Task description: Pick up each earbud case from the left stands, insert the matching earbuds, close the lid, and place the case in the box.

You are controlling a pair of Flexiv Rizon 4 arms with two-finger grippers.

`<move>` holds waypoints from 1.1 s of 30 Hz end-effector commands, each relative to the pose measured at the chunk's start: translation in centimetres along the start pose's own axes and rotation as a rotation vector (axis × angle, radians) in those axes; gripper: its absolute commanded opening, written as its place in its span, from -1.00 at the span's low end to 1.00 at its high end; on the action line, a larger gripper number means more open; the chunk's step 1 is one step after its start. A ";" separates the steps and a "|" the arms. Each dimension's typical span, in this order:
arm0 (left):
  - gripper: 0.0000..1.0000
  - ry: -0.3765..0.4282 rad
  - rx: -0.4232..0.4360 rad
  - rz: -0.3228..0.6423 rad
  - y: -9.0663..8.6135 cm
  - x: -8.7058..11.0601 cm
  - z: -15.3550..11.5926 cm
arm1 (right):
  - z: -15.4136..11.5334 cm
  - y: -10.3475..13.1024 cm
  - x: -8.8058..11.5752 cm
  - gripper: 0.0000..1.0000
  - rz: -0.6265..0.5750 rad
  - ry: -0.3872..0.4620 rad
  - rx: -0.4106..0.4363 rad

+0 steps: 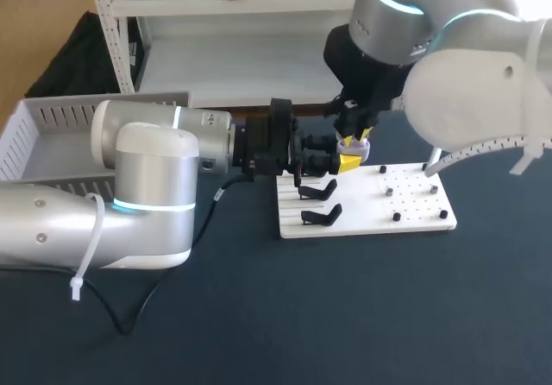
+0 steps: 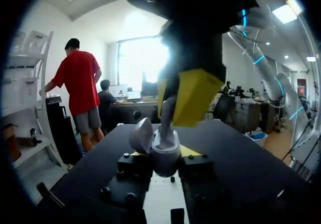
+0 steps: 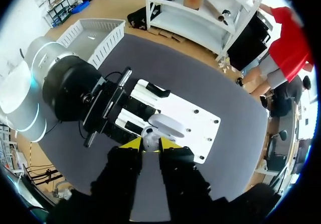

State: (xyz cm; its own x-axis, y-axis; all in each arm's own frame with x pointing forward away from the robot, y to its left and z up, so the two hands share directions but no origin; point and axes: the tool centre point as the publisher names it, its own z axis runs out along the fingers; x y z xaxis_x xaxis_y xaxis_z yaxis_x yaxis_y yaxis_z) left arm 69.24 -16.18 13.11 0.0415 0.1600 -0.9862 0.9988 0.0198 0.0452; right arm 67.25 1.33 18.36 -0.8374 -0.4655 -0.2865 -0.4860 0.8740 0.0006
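The earbud case [image 2: 164, 156] is a small, rounded, pale grey-lilac shell. It is held in the air above the far left corner of the white board [image 1: 414, 217], not on a stand. Its lid [image 2: 142, 136] is swung open and leans off to one side, so the mouth of the case faces up.

The left fingers [image 2: 198, 166] are clamped on the lower body of the case from both sides. Their yellow tips show at its sides. The right fingers [image 2: 195, 96] come down from above and pinch a whitish earbud [image 2: 168, 114] between their yellow tips. The earbud's lower end is at the open mouth of the case.

In the right wrist view the earbud [image 3: 149, 135] appears as a small round pale shape between the two yellow tips, with the open lid just ahead of it. How deep it sits in the case cannot be made out, because the right fingers cover the mouth.

In the head view the case is partly hidden behind the two sets of fingers. Two black stands [image 1: 319, 191] sit on the near left part of the board, and a few small dark pegs [image 1: 397, 217] dot its right part. The white box [image 1: 52, 122] lies at the left of the dark tabletop [image 1: 345, 316], partly blocked by the left arm [image 1: 147, 186].
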 end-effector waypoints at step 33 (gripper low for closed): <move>-1.00 0.001 0.000 0.000 0.1 0.0 0.1 | 1.1 0.1 -0.1 -1.00 -0.004 0.024 0.011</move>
State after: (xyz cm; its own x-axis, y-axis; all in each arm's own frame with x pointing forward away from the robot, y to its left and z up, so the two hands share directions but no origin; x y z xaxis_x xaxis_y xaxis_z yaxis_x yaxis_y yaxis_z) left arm 69.23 -16.19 13.10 0.0414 0.1600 -0.9862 0.9988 0.0197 0.0452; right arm 67.47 1.49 17.36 -0.8401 -0.4729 -0.2657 -0.4884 0.8726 -0.0089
